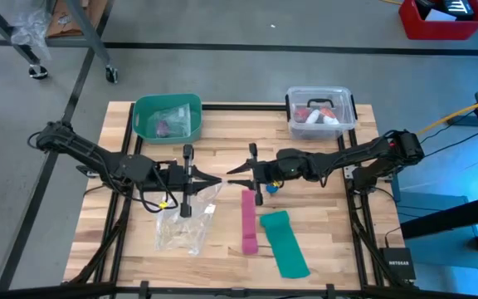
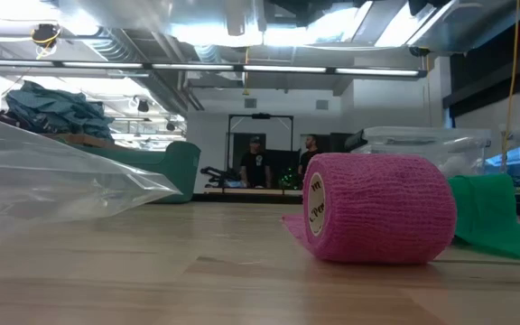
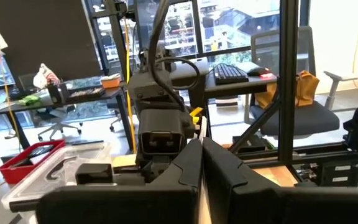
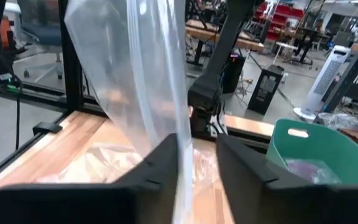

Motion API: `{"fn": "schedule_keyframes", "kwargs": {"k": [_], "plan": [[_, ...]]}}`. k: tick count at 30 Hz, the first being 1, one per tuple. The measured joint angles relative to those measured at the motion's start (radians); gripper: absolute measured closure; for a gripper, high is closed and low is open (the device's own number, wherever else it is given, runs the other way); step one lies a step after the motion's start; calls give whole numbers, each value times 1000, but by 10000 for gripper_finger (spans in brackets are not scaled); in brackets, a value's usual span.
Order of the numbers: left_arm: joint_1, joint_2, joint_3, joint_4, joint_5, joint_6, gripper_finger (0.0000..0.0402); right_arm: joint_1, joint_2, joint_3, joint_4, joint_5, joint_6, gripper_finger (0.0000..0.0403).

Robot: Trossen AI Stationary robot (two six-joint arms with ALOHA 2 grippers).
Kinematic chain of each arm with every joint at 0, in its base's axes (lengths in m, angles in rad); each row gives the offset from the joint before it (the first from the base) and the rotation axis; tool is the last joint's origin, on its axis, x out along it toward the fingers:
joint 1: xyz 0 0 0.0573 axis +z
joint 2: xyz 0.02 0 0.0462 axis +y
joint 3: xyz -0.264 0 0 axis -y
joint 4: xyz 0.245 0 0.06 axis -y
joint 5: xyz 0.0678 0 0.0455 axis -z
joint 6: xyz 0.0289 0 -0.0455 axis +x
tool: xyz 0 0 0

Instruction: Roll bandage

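The blue bandage shows only as a small blue lump on the table just near of my right arm, partly hidden by it. My left gripper and right gripper point at each other tip to tip over the table's middle. The left fingers are shut, with a thin strip of clear plastic film visible between them. The right gripper is open by a narrow gap. A clear plastic bag lies on the table below the left gripper, and a raised part of it stands up by the right fingers. My left gripper is level with its tips at the bag's raised end, touching the bag. My right gripper comes level from the table's right. The bag's film runs along one finger's inner side; the other finger stands apart from it.
A pink strip with its rolled end toward the near edge lies near of the grippers; the roll also shows in the low view. A wider teal-green strip lies to its right. A green bin and a clear lidded box stand at the far edge.
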Motion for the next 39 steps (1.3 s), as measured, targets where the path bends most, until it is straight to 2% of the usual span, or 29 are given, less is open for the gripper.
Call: {"fn": "schedule_keyframes", "kwargs": {"k": [4, 5, 14, 20, 23, 27, 34, 39], "plan": [[-5, 0, 0, -4, 0, 14, 401, 0, 0, 0, -21, 0, -13, 381], [-5, 0, 0, -3, 0, 14, 402, 0, 0, 0, -20, 1, -30, 390], [-4, -1, -1, -7, -17, 52, 390, -17, -2, 1, -95, 67, -72, 396], [-4, -5, -1, 5, -120, 74, 344, -62, -17, -1, -240, 110, -77, 398], [-3, -4, -1, -3, -129, 49, 315, -90, -38, 0, -324, 117, -78, 399], [-4, -2, 0, -45, -125, 5, 290, -129, -85, 3, -447, 188, -95, 400], [17, 15, 0, -123, -121, -113, 297, -200, -190, 3, -643, 326, -134, 401], [62, 100, 0, -124, -121, -172, 308, -241, -272, 3, -731, 398, -155, 401]]}}
